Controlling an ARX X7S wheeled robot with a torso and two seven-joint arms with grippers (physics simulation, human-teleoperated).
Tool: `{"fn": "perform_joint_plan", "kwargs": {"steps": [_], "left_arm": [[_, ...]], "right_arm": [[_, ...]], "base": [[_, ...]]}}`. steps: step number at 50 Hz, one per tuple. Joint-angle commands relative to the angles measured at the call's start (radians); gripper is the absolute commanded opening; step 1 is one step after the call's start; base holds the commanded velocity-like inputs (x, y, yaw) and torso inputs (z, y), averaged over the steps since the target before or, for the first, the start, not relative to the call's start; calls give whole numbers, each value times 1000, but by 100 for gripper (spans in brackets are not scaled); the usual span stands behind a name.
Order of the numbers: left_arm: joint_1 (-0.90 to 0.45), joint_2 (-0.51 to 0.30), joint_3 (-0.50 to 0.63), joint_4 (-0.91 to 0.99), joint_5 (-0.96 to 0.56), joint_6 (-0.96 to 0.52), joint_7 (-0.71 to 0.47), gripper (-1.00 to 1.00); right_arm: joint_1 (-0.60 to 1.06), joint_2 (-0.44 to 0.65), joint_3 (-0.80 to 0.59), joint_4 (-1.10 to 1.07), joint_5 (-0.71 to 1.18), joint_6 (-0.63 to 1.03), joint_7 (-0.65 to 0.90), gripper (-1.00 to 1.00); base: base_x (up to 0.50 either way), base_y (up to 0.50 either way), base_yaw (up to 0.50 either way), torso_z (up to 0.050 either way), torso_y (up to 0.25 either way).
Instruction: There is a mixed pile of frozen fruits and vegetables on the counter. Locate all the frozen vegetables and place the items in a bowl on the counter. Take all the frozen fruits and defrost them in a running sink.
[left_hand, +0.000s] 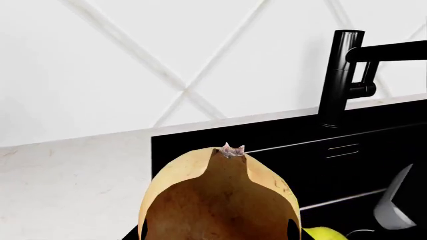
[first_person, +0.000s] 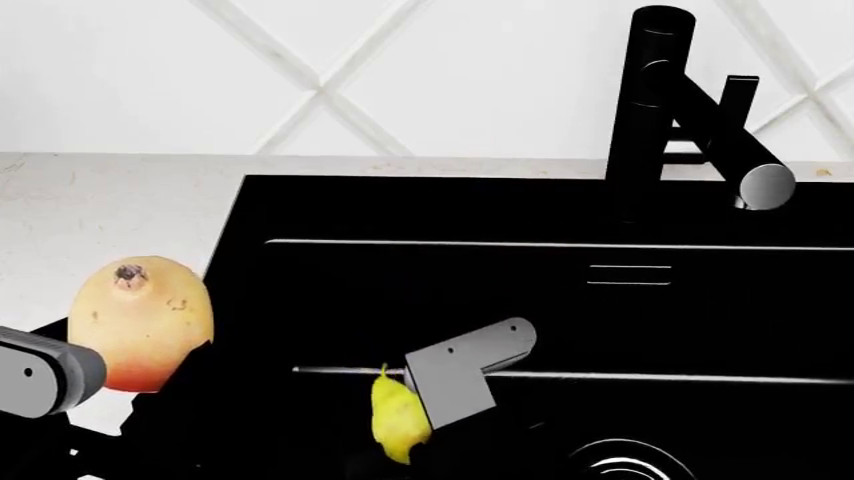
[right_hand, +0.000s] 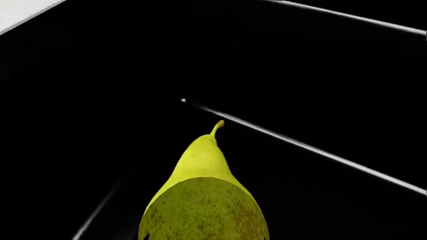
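My left gripper (first_person: 144, 372) is shut on the round tan-orange fruit (first_person: 140, 318) with its brown crown, held over the left rim of the black sink (first_person: 534, 290). Seen from the left wrist, that fruit (left_hand: 220, 200) fills the near view above the basin (left_hand: 347, 150). Low inside the basin my right gripper (first_person: 416, 420) is shut on the yellow pear (first_person: 396, 415). In the right wrist view the pear (right_hand: 203, 200) points its stem into the dark sink (right_hand: 100, 75). The frozen vegetables and the bowl are out of view.
The black angular faucet (first_person: 661, 100) stands at the sink's back right, spout angled over the basin; it also rises in the left wrist view as the faucet (left_hand: 340, 75). White speckled counter (first_person: 107, 210) lies left of the sink. The round drain (first_person: 627, 465) shows low in the basin. A tiled wall stands behind.
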Motion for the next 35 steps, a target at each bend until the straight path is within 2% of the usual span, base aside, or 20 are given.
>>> {"fn": "perform_joint_plan", "kwargs": {"steps": [1,7,8,22,35], "left_arm": [[-8,-3,-6,0,-22,14,-16,-100],[-3,-1,-3,-2,-15,18,-13,-100],[-4,-2,-3,-2,-16,18,-15,-100],[-19,4,5,-6,-21,11,-20,-100],[-42,35,33,-37,1,10,-1,-100]], "right_arm": [[7,-14,-5,45,-36,-3,-41,-100],[2,-8,-5,27,-34,-1,-32,-100],[0,-5,-4,19,-30,1,-29,100],[-32,58,37,-115,10,-9,32,100],[-59,240,192,-530,137,-30,262,100]], "base": [[0,0,0,0,0],[0,0,0,0,0],[0,0,0,0,0],[0,0,0,1,1],[0,0,0,0,0]]}}
